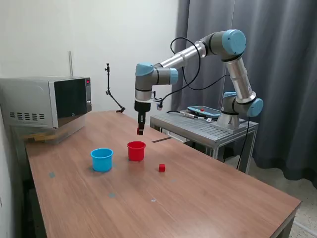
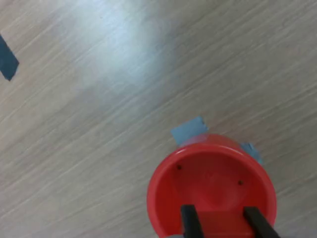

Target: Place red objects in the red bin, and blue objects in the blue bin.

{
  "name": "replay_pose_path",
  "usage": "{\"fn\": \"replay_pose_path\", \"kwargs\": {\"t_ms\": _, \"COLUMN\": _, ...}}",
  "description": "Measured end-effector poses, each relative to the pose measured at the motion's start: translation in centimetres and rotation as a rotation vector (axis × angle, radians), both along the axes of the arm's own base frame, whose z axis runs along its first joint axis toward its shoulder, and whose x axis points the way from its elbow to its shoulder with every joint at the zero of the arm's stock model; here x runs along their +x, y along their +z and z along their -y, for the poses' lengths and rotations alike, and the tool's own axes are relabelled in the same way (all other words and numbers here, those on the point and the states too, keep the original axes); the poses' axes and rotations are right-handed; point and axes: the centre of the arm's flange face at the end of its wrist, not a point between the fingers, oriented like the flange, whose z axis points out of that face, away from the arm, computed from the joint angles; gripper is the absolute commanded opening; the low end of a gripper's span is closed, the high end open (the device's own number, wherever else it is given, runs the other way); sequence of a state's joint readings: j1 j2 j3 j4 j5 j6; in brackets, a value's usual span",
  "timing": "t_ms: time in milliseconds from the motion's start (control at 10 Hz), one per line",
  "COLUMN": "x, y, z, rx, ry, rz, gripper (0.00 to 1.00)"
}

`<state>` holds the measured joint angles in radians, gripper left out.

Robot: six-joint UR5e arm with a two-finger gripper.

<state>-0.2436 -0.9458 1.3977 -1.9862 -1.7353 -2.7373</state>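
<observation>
My gripper point(image 1: 140, 130) points straight down, a little above the red cup point(image 1: 136, 150), and is shut on a small red cube point(image 1: 140, 132). In the wrist view the red cube point(image 2: 218, 224) sits between the two dark fingers point(image 2: 188, 220) of the gripper point(image 2: 219, 214), over the red cup's open mouth point(image 2: 208, 181). The cup's inside looks empty. A second red cube point(image 1: 162, 167) lies on the table to the exterior view's right of the red cup. The light blue cup point(image 1: 102, 159) stands to the red cup's left. No dark blue cubes are in view.
A microwave point(image 1: 47, 101) stands at the wooden table's point(image 1: 198, 198) back left. A grey cart point(image 1: 208, 129) with the arm's base is beyond the table's far edge. Small blue tape marks point(image 2: 189, 130) lie on the table beside the red cup.
</observation>
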Motion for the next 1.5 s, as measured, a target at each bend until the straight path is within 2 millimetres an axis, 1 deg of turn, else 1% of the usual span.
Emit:
{"fn": "replay_pose_path", "kwargs": {"t_ms": 600, "x": 0.0, "y": -0.4, "z": 0.6, "rx": -0.004, "ry": 0.007, "rz": 0.009, "gripper": 1.00}}
{"fn": "replay_pose_path", "kwargs": {"t_ms": 700, "x": 0.0, "y": -0.3, "z": 1.4, "rx": -0.004, "ry": 0.017, "rz": 0.008, "gripper": 1.00}}
{"fn": "replay_pose_path", "kwargs": {"t_ms": 800, "x": -0.1, "y": -0.1, "z": 2.7, "rx": -0.004, "ry": 0.036, "rz": 0.007, "gripper": 1.00}}
{"fn": "replay_pose_path", "kwargs": {"t_ms": 900, "x": -0.1, "y": 0.0, "z": 4.7, "rx": -0.012, "ry": 0.063, "rz": 0.004, "gripper": 1.00}}
{"fn": "replay_pose_path", "kwargs": {"t_ms": 1100, "x": 0.1, "y": 0.0, "z": 10.2, "rx": -0.066, "ry": 0.129, "rz": 0.000, "gripper": 1.00}}
{"fn": "replay_pose_path", "kwargs": {"t_ms": 1200, "x": 0.5, "y": -0.3, "z": 12.6, "rx": -0.089, "ry": 0.154, "rz": 0.007, "gripper": 1.00}}
{"fn": "replay_pose_path", "kwargs": {"t_ms": 1300, "x": 1.1, "y": -0.8, "z": 14.2, "rx": -0.104, "ry": 0.164, "rz": 0.025, "gripper": 1.00}}
{"fn": "replay_pose_path", "kwargs": {"t_ms": 1500, "x": 2.1, "y": -2.4, "z": 16.2, "rx": -0.130, "ry": 0.173, "rz": 0.064, "gripper": 1.00}}
